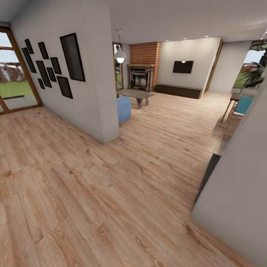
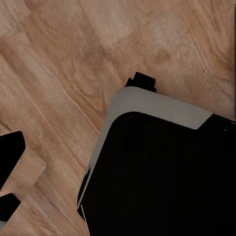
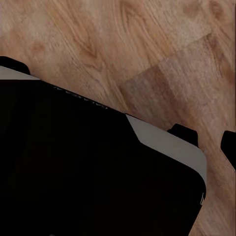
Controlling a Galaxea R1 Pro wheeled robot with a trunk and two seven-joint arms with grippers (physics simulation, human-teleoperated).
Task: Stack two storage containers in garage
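- You face the living room's light wood-plank floor [image 1: 111,193]; a blue sofa end [image 1: 124,108] sits at 12 o'clock behind the white partition wall [image 1: 74,89].
- A brick fireplace [image 1: 142,70] stands farther at 12 o'clock.
- Both wrist views show the robot's black base [image 2: 162,172] over planks; you cannot tell either gripper's state.

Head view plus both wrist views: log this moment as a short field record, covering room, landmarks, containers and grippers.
room: living area with wood-plank floor
landmarks: brick fireplace, wall TV, coffee table, blue sofa corner, dark picture frames
containers: none seen
left wrist view: robot base over planks
right wrist view: robot base over planks
grippers: open or shut cannot be told
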